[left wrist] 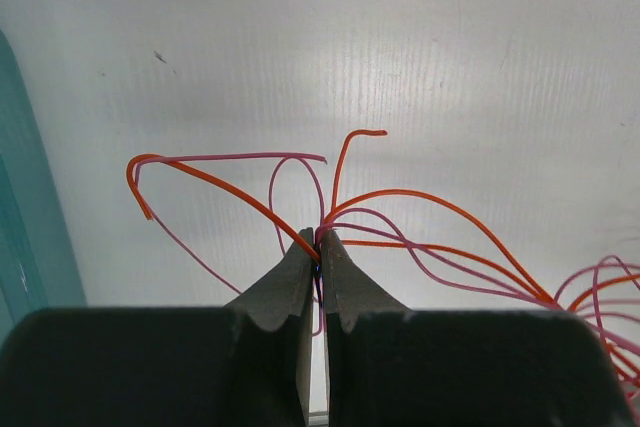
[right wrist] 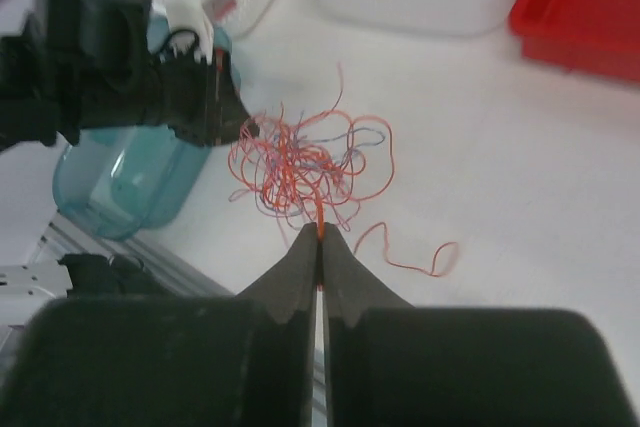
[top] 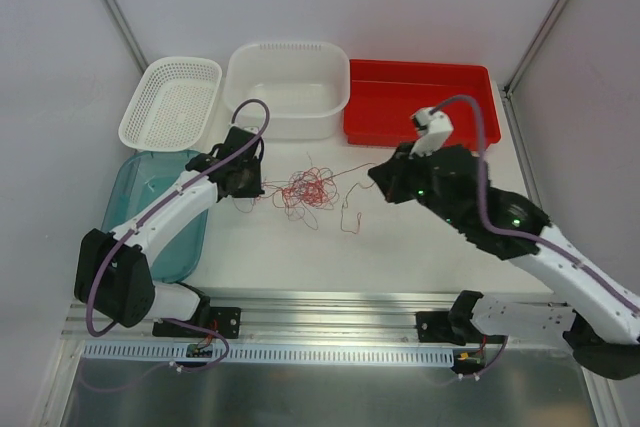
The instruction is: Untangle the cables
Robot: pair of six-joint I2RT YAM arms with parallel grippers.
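The cables (top: 303, 188) lie as a curly tangle of thin red-orange and pinkish wires on the white table, between the two arms. My left gripper (top: 247, 187) sits at the tangle's left edge, shut on a few orange and pink strands (left wrist: 318, 243). My right gripper (top: 377, 173) is to the tangle's right, shut on one red-orange cable (right wrist: 320, 231) that runs back into the tangle (right wrist: 305, 162). A loose red strand (top: 350, 215) hangs from my right gripper.
At the back stand a white mesh basket (top: 170, 100), a white tub (top: 288, 87) and a red tray (top: 420, 99). A teal bin (top: 160, 209) lies under the left arm. A metal rail (top: 330, 297) runs along the table's near edge.
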